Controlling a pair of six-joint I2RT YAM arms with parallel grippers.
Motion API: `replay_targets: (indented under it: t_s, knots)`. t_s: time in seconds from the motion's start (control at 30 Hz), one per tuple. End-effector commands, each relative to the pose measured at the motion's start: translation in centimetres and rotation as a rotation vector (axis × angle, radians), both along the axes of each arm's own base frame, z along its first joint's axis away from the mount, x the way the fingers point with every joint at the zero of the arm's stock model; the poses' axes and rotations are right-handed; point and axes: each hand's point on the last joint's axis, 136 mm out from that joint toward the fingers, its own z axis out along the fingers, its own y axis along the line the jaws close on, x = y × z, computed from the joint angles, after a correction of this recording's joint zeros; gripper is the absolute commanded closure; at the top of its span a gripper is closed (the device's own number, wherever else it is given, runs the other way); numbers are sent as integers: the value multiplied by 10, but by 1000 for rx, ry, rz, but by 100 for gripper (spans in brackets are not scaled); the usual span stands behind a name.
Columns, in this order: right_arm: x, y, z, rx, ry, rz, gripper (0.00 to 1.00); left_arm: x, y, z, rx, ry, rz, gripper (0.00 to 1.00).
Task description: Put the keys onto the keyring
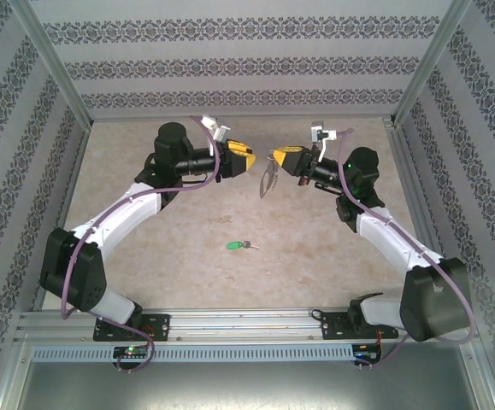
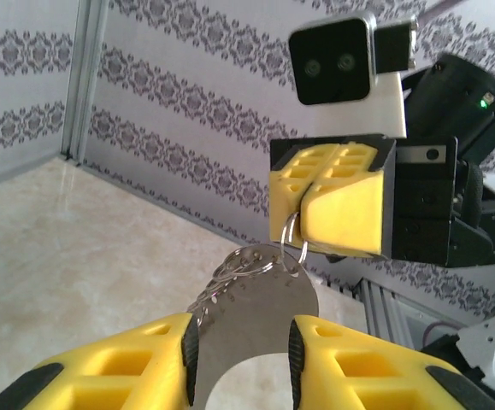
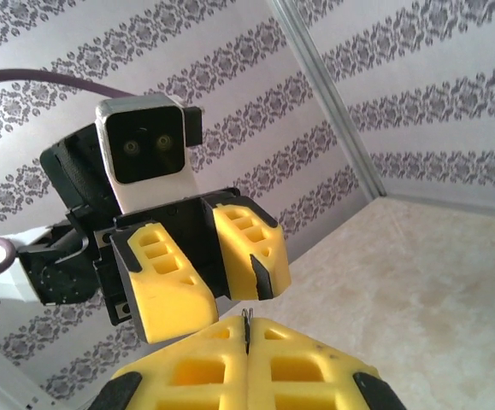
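Note:
The keyring (image 1: 267, 181) is a dull-grey metal loop with several small split rings along one edge. It hangs in the air from my right gripper (image 1: 278, 156), which is shut on its top ring (image 2: 294, 232). A thin wire end pokes out between the shut right fingers (image 3: 245, 318). My left gripper (image 1: 245, 161) faces it, open, and in the left wrist view the loop (image 2: 264, 316) sits in the gap between the black pads (image 2: 191, 350); I cannot tell if it touches them. The green-headed key (image 1: 236, 245) lies on the table below, apart from both grippers.
The beige tabletop (image 1: 187, 256) is walled by patterned panels (image 1: 230, 64) at the back and sides. An aluminium rail (image 1: 230, 323) carrying both arm bases runs along the near edge.

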Motion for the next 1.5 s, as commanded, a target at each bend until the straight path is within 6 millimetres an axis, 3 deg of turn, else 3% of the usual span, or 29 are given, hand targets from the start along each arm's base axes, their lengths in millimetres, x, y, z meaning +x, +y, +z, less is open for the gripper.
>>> replay_targets:
  t_s: [0.0, 0.4, 1.0, 1.47]
  knots:
    - [-5, -5, 25, 36, -118, -69, 100, -3, -1, 30, -119, -36, -1, 66]
    - [-8, 6, 43, 79, -158, -90, 100, -4, -8, 43, -287, 27, -99, 70]
    - [-1, 19, 44, 94, -148, -66, 100, -17, -22, 35, -291, 48, -159, 71]
    - [-4, 17, 45, 92, -152, -70, 100, -11, -20, 31, -296, 38, -118, 68]
